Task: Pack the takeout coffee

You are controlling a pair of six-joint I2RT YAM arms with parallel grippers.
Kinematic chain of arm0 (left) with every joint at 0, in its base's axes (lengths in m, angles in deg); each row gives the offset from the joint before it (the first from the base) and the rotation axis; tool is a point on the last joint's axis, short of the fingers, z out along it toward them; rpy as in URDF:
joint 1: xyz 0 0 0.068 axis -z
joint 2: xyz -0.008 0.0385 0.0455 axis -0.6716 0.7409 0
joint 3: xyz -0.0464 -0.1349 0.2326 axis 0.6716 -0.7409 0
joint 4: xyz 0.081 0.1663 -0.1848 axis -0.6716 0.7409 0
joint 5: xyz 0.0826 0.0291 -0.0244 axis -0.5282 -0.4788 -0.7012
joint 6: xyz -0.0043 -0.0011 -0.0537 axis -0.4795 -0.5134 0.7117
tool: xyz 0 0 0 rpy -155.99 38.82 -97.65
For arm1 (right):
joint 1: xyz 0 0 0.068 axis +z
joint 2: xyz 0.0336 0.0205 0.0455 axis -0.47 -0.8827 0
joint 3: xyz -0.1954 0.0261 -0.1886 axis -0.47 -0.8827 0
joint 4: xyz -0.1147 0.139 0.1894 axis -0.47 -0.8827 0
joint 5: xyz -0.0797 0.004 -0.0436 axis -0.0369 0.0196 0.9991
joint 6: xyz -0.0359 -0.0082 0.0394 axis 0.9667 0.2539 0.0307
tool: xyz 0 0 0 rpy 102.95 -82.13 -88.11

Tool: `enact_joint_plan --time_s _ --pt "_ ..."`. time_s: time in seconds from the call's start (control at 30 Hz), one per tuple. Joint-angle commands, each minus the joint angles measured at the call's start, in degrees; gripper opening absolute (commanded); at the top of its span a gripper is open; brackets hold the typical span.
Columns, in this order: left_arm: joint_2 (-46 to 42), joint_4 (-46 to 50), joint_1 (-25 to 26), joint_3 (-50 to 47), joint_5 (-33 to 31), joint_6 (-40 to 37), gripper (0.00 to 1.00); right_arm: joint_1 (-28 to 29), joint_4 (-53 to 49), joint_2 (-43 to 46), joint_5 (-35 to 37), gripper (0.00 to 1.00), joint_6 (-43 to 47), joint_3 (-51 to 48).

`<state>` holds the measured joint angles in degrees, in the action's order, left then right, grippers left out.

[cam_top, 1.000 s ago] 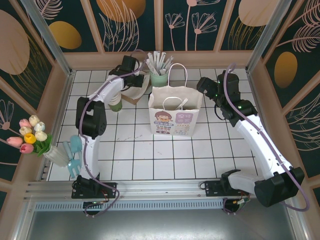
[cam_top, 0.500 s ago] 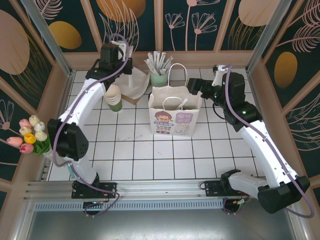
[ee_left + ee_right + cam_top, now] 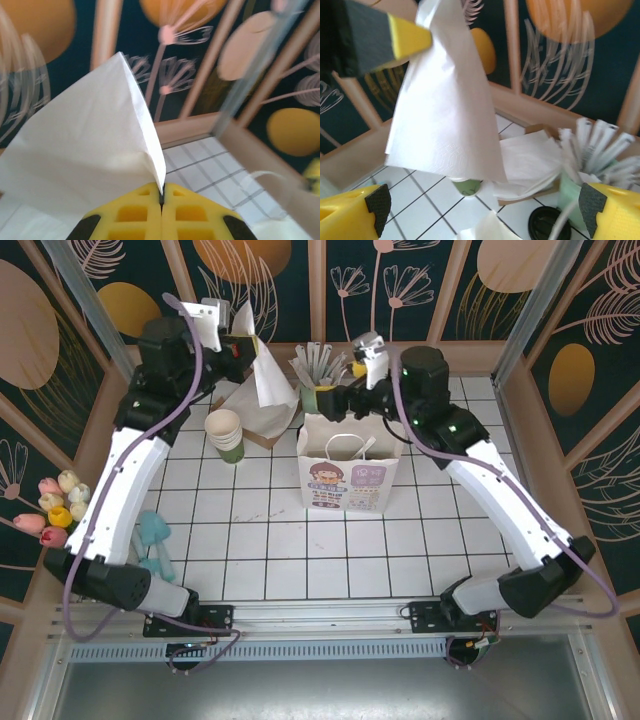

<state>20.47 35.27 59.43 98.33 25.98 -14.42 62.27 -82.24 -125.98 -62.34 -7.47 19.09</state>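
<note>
While the left gripper clamps a white napkin by its edge, the right gripper stands wide apart, empty

I run two arms, the left arm and right arm, in white shells with black joint housings, a lilac cable along each. The left claw has yellow waffle-cut fingers. The right claw is yellow with black pads.

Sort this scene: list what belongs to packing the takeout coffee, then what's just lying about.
Belongs to the job: round black plastic lid; white paper carrier bag; white paper napkin, probably, pinched in the left gripper.
Lying about: stack of lidless cream-rimmed paper cups; mint green holder of white sticks; bunch of pastel tulips.
</note>
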Motion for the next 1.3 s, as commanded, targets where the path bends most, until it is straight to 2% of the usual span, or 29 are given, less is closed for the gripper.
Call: enact_joint_plan --time_s 0.0,0.07,0.23,0.4,0.5,0.7,0.83,0.93,1.13,1.27 --pt "-3.1 -2.4 0.3 -0.9 15.2 0.6 0.00 0.3 -2.5 -2.3 -9.1 0.99 4.7 5.7" --pt "-3.9 -2.4 1.2 -0.7 19.3 -0.4 0.00 0.3 -4.4 -3.7 -11.4 0.99 6.2 7.7" --pt "-4.3 -1.5 5.0 1.1 24.5 -4.8 0.00 0.4 -8.2 -5.7 -17.3 0.99 8.9 10.6" --pt "-1.0 0.7 7.4 4.6 25.2 -7.6 0.00 1.0 -10.0 -5.4 -26.2 0.99 12.2 10.4" --pt "0.8 0.6 7.5 5.7 25.7 -7.7 0.00 1.3 -8.3 -3.9 -25.8 0.99 12.8 8.2" --pt "4.1 -0.3 7.5 7.7 31.4 -6.7 0.00 1.4 -1.4 -2.0 -20.8 0.99 13.3 4.1" --pt "5.1 -0.8 7.4 8.2 33.9 -5.8 0.00 1.8 1.9 -1.2 -19.9 0.98 14.8 2.5" --pt "5.9 -1.6 7.5 8.3 35.4 -4.7 0.00 1.8 4.8 -0.8 -20.4 0.83 15.2 1.4" --pt "6.2 -2.0 7.4 8.3 35.4 -4.4 0.00 2.0 7.2 1.3 -21.5 0.28 15.4 -0.5" --pt "6.2 -2.2 7.1 8.4 33.2 -4.5 0.00 2.0 6.7 4.3 -18.0 0.03 15.2 -2.9"
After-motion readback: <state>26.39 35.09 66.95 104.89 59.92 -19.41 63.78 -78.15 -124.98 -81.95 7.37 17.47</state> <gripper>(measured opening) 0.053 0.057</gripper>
